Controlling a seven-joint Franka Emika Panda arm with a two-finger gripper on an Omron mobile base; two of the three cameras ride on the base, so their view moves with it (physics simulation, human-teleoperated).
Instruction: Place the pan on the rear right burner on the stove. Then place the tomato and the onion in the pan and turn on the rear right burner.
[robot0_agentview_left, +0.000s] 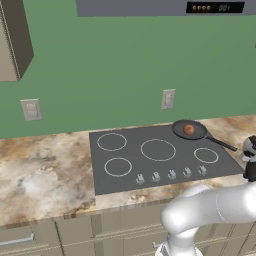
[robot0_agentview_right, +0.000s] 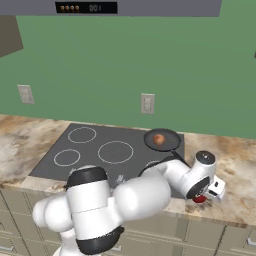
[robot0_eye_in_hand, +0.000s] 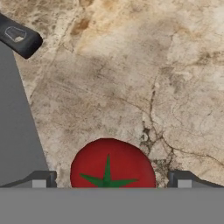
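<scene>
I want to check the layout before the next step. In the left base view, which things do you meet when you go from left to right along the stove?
Rear left ring → centre ring → onion in the pan → pan handle.

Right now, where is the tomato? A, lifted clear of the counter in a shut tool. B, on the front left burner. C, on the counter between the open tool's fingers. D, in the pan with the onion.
C: in the hand view the tomato sits on the marble counter between the open tool's two fingertips, while the pan holds the onion.
</scene>
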